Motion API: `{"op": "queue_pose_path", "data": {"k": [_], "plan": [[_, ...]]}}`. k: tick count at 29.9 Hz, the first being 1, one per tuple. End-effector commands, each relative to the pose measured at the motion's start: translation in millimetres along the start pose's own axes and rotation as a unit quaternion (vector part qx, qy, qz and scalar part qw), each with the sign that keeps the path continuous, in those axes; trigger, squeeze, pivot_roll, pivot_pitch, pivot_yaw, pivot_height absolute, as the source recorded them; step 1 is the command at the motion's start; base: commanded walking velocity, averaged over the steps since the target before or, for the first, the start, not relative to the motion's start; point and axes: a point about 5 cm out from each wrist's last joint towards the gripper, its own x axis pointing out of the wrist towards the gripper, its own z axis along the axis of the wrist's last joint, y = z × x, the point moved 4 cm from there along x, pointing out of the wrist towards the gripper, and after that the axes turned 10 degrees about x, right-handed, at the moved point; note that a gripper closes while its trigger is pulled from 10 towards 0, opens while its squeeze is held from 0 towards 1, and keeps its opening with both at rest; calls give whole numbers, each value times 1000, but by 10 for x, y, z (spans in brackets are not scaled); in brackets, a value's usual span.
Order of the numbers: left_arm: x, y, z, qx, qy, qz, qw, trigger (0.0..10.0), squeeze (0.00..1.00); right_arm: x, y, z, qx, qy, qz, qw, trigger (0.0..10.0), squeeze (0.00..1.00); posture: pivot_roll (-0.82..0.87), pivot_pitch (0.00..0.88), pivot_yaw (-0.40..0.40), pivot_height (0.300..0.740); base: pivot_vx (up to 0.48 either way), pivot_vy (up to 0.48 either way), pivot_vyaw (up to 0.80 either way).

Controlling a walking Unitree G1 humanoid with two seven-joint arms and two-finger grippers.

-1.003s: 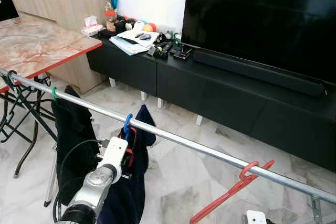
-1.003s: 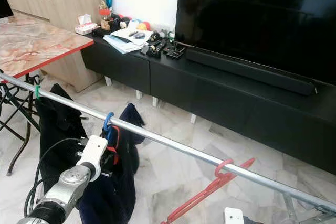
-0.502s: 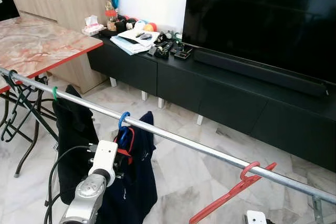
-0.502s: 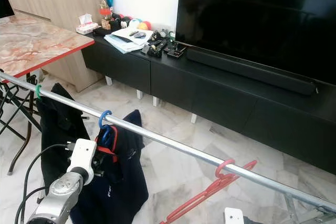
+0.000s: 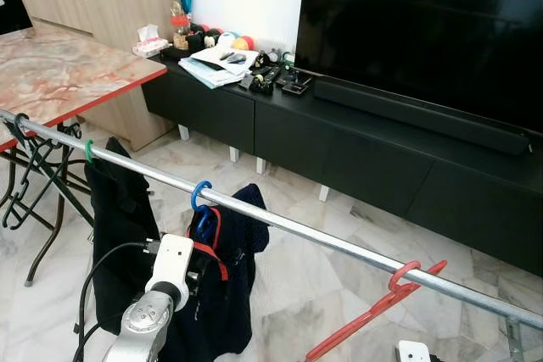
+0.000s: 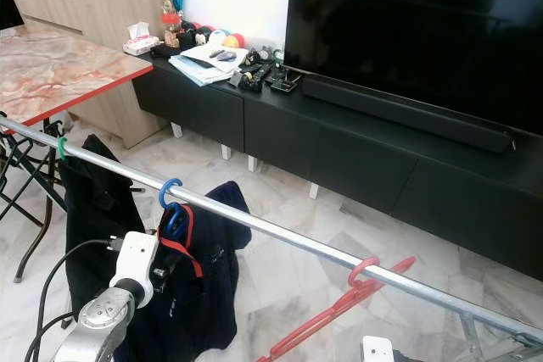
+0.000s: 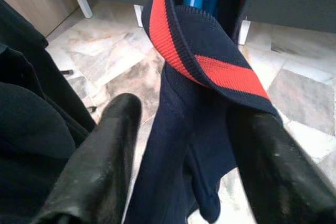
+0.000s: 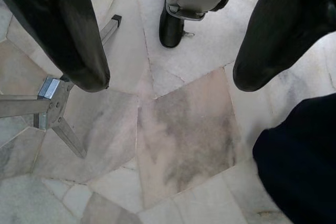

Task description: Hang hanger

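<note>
Marble-floored living room; blue plastic hanger (image 5: 200, 198) carrying a navy red-trimmed shirt (image 5: 222, 286) hooks the silver metal rail (image 5: 280, 225); left gripper (image 7: 184, 166), at seven o'clock below it, spread wide around fabric; snagging cloth could unhook it.

Spread right tool (image 8: 168, 77) above marble floor (image 8: 178, 129)

The navy garment (image 5: 222, 294) partly hides the blue hanger (image 5: 200, 203) below its hook

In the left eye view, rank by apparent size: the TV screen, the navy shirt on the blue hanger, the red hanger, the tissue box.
1. TV screen
2. navy shirt
3. red hanger, nearer the camera than the TV
4. tissue box, far away
</note>
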Motion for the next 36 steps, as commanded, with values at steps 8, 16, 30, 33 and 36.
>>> {"op": "queue_pose_path", "data": {"k": [8,16,30,33,36], "plan": [[-6,31,110,-16,-21,10,1000,10000,1000,2,6,-2,-2,2,-1,1000,10000,0,64,0,-13,740,0,0,0],[-174,152,295,-43,-81,32,995,10000,0,3,3,10,-1,0,-1,1000,10000,0,65,0,-15,740,0,0,0],[-752,660,-22,-1,-44,133,990,10000,0,4,-11,39,-3,-2,-5,1000,10000,0,92,0,-20,740,0,0,0],[-764,628,-467,27,50,115,992,10000,0,6,-4,43,-3,-2,-4,1000,10000,0,87,0,-20,740,0,0,0],[-783,385,-891,36,133,48,989,10000,0,7,1,46,-1,-3,-5,1000,10000,0,86,0,-16,740,0,0,0]]}}
